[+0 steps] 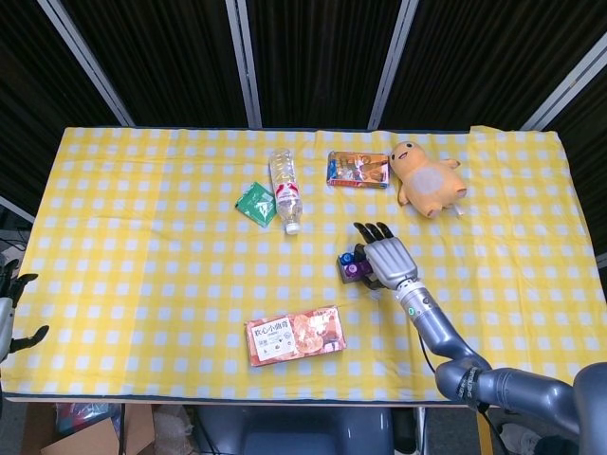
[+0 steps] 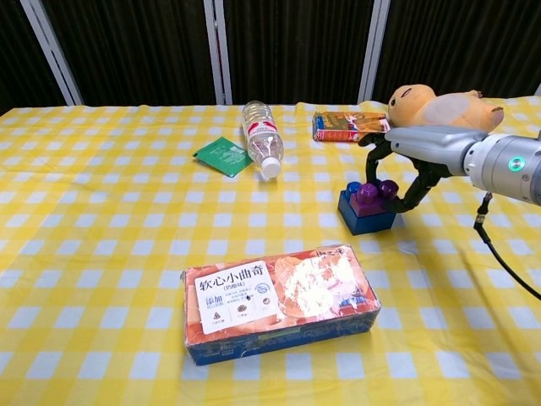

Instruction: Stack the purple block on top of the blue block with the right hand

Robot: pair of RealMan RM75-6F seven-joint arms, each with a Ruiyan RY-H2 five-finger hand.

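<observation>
The purple block point(image 2: 370, 196) sits on top of the blue block point(image 2: 365, 216) right of the table's middle, also seen as purple block point(image 1: 354, 271) and blue block point(image 1: 346, 257) in the head view. My right hand point(image 2: 414, 150) arches over the pair, thumb on the right side and a finger on the left, pinching the purple block. In the head view the right hand point(image 1: 387, 258) covers much of both blocks. My left hand point(image 1: 11, 308) hangs off the table's left edge, fingers apart, holding nothing.
An orange snack box point(image 2: 279, 300) lies near the front edge. A plastic bottle point(image 2: 262, 139) and green packet point(image 2: 221, 156) lie at the back centre. A snack packet point(image 2: 347, 125) and a yellow plush toy point(image 2: 439, 106) sit behind the right hand.
</observation>
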